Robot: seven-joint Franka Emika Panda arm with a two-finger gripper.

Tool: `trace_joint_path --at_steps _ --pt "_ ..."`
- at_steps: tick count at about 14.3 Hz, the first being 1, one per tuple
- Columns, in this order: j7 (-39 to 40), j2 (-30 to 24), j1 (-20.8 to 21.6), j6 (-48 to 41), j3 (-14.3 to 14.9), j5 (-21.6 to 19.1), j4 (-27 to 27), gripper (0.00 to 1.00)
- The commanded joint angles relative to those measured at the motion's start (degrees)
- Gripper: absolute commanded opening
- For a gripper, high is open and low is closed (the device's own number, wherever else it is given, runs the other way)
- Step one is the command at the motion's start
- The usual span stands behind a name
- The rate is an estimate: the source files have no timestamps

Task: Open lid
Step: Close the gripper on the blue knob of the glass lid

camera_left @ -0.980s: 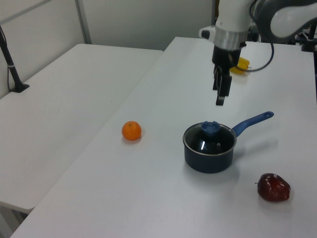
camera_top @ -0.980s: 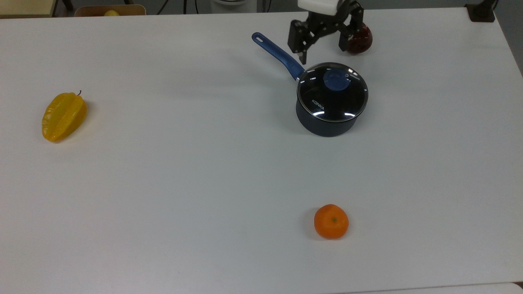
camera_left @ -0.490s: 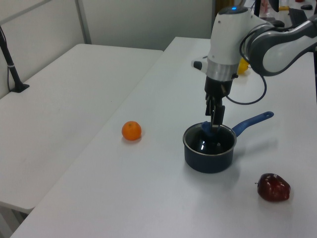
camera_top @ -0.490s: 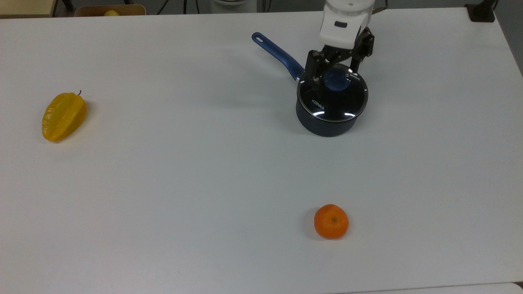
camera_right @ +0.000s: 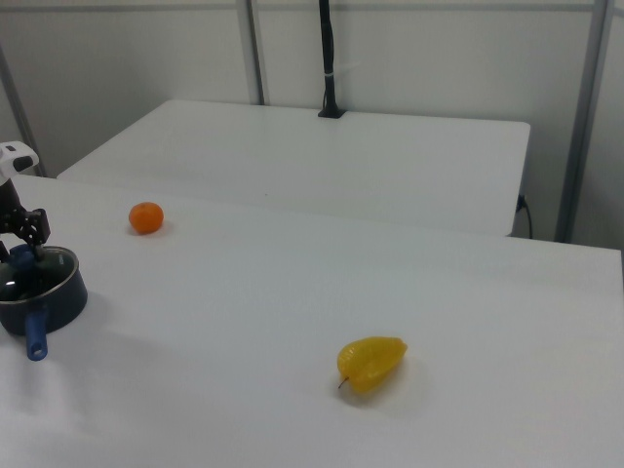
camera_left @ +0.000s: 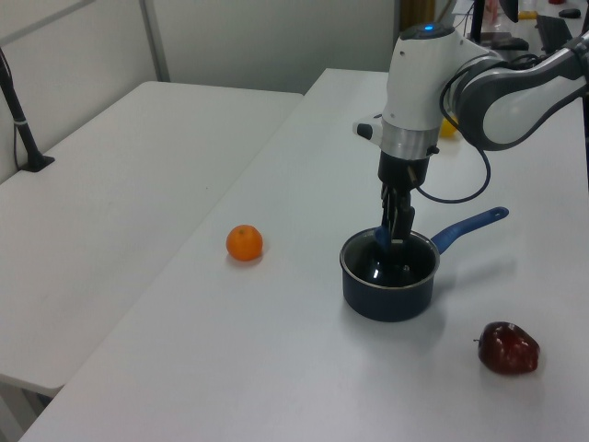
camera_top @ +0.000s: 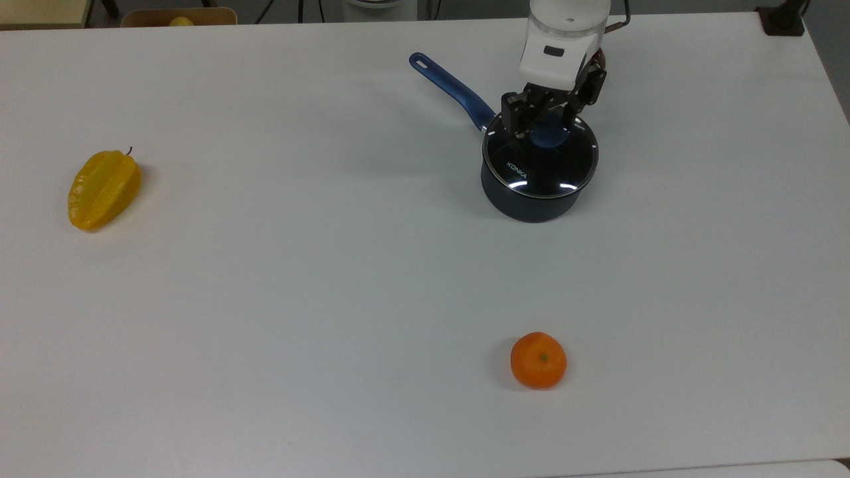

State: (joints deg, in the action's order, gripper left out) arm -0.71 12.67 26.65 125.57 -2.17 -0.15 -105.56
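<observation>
My arm comes down near-vertical from 12 o'clock in the top view, wrist straight over the saucepan (camera_top: 531, 192). My gripper (camera_top: 546, 123) is down at the lid (camera_top: 541, 162), fingers (camera_top: 510, 119) apart, one each side of the blue knob (camera_top: 548, 135); contact w/ knob I cannot tell. Lid sits flat on the pan, table's (camera_top: 265, 279) 1 o'clock area. Pan handle (camera_top: 451, 89) points to 10 o'clock.

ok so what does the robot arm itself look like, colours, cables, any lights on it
The arm has rounded white shells with grey joint sections. A small blue light glows on top of the white wrist housing in the left view. A thin black cable loops from the wrist toward the upper arm. The gripper is black, with two slim black fingers on angular linkages below a white mounting block bearing a small dark mark.
</observation>
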Motion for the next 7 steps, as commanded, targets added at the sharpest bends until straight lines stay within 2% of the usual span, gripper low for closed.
trace_joint_path --at_steps 1,4,7 --pt "-2.2 -0.8 0.4 0.1 0.0 0.2 -0.3 0.46" --pt "-2.7 -1.2 0.4 -0.2 -0.1 0.2 -0.2 0.33" --pt "-5.2 -1.9 0.8 -4.6 -0.1 0.2 1.7 0.33"
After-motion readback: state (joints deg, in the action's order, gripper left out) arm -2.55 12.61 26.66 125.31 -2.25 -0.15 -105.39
